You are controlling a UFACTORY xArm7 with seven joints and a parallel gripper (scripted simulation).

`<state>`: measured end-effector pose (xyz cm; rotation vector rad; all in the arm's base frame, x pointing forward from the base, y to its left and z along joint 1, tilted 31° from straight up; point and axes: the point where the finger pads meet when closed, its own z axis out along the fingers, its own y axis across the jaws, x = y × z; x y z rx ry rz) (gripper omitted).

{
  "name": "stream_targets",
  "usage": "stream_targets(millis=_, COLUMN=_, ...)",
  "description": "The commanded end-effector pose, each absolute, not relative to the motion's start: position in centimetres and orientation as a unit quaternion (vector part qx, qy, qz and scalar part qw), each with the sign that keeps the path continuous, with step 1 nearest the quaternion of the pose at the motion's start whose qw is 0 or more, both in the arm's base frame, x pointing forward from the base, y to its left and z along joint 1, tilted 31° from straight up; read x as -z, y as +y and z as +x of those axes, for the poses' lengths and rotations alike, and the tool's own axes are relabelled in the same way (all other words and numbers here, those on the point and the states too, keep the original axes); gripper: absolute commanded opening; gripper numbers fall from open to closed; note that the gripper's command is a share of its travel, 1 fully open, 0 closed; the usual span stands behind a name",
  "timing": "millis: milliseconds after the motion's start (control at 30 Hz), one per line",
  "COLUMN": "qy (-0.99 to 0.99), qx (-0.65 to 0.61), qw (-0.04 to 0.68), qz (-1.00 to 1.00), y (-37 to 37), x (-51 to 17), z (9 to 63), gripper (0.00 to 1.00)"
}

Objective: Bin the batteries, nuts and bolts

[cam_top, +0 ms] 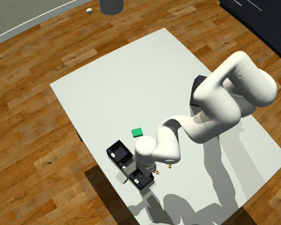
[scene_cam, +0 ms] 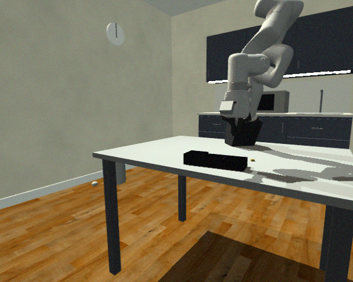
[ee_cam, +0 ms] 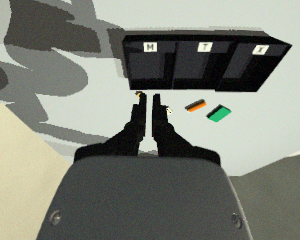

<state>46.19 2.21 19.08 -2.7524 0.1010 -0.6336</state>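
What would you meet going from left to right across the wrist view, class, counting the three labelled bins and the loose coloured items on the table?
Bins: bin M → bin T → bin X. Loose items in front of the bins: orange battery → green block.

The white arm (cam_top: 203, 116) reaches across the pale table (cam_top: 126, 79) over the black bins (cam_top: 129, 163). A green card (cam_top: 136, 132) lies just beside them. Two small yellow nuts (cam_top: 169, 166) sit near the wrist.

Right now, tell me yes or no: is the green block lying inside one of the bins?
No. In the wrist view the green block lies flat on the table, outside the bins, beside the orange-tipped battery.
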Motion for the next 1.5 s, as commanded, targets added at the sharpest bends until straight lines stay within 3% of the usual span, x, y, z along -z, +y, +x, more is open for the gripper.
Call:
stream_targets(millis=0, qy=0.035, qx=0.220, qw=0.157, qz=-0.962, y=0.9, x=-23.1, z=44.1, gripper=0.07)
stream_targets(millis=567, qy=0.035, qx=0.220, qw=0.157, qz=-0.962, y=0.2, x=-25.2, z=43.0, gripper=0.07)
stream_targets(millis=600, qy=0.059, qx=0.216, qw=0.163, qz=-0.961, y=0.6, x=-24.5, z=43.0, gripper=0.30)
stream_targets(millis=1033, qy=0.253, qx=0.178, qw=0.203, qz=-0.929, y=4.6, x=-16.2, z=42.0, gripper=0.30)
stream_targets(millis=1233, qy=0.254, qx=0.178, qw=0.203, qz=-0.929, y=6.8, x=-11.7, z=41.5, gripper=0.30)
stream_targets(millis=1467, qy=0.254, qx=0.178, qw=0.203, qz=-0.929, y=7.0, x=-11.6, z=41.5, gripper=0.30)
